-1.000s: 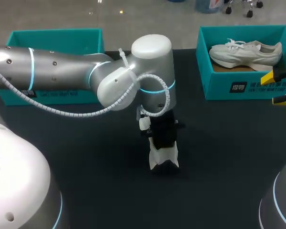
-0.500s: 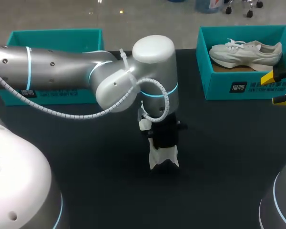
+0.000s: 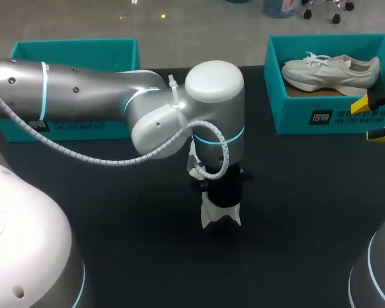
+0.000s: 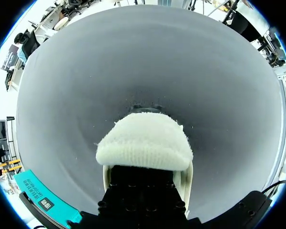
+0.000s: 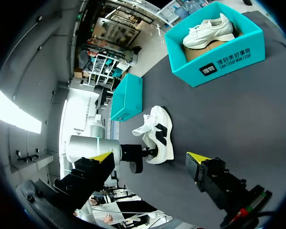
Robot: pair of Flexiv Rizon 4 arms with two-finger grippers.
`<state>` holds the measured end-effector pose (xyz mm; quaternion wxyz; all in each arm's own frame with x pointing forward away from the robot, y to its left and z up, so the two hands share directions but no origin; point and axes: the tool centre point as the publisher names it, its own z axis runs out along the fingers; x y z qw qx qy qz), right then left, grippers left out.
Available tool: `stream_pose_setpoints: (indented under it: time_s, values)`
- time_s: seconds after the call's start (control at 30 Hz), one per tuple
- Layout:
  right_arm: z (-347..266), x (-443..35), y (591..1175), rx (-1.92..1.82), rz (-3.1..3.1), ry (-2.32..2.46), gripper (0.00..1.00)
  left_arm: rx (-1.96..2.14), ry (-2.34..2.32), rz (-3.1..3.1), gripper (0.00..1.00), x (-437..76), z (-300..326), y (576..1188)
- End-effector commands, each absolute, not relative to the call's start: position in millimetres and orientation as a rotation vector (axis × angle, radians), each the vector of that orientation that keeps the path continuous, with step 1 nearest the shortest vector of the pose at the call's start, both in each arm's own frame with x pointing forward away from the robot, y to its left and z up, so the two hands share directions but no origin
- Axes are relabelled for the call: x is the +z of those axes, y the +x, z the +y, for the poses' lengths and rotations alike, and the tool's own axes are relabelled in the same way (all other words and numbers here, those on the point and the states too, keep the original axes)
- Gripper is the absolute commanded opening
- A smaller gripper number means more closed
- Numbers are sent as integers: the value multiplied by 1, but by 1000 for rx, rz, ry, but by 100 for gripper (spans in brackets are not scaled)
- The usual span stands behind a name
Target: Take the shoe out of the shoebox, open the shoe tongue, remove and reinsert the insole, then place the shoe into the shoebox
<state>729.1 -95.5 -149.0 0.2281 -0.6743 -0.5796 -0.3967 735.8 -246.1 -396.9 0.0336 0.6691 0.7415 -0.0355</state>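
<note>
Shoe [image 3: 220,217] is out of the box and sitting on the black table [image 3: 295,205], roughly mid-table, with my left arm coming in from the side and hanging right over it. Left claw [image 3: 221,206] points straight down at one end of the shoe, so only a small white bit sticks out from under the wrist in the head view. In the left wrist view a padded white edge of the shoe sits right up against the front of the claw and covers its tips, so honestly can't tell if it's clamped or loose. From the right wrist view the shoe is white with a black mark on the side, laces flopping off it.

Right claw [image 3: 372,120] is way over at the right edge of the table, spread wide with nothing in it, just beside the teal shoebox [image 3: 295,112]. That box has a second white shoe [image 3: 330,70] in it. Another teal box [image 3: 74,51] sits at the far left.
</note>
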Motion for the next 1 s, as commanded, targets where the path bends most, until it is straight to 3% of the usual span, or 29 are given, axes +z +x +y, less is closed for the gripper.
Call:
stream_pose_setpoints:
  time_s: [0.03, 0.93, 0.97, 1.0]
  values:
    - [-96, -149, 729, -1090, -1596, -1859, 100, -6, 2024, 2260, 0, -376, -236, 738]
    - [-96, -149, 729, -1090, -1596, -1859, 100, 367, 1877, 2147, 1, -354, -223, 799]
    - [-96, -149, 729, -1090, -1596, -1859, 100, 381, 1876, 2146, 28, -354, -223, 799]
    - [-96, -149, 729, -1090, -1596, -1859, 100, 385, 1874, 2147, 76, -354, -223, 798]
